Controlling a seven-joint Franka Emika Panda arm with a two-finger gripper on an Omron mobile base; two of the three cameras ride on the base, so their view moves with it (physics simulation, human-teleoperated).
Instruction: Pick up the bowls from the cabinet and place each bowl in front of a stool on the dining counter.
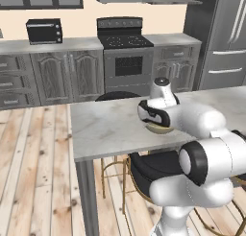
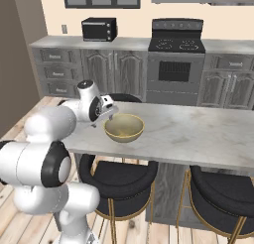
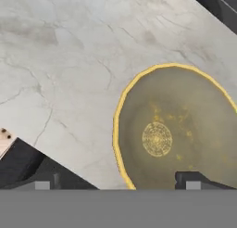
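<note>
Resting upright on the marble dining counter (image 2: 198,134) near its front edge, the tan bowl (image 2: 124,128) with a golden rim sits above a black stool (image 2: 119,181), while the gripper (image 2: 109,110), jaws spread wide and holding nothing, hangs at the bowl's rim.

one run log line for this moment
phase: release | end effector: open over near rim | tan-olive bowl: upright on dining counter | stool: in front, below
</note>
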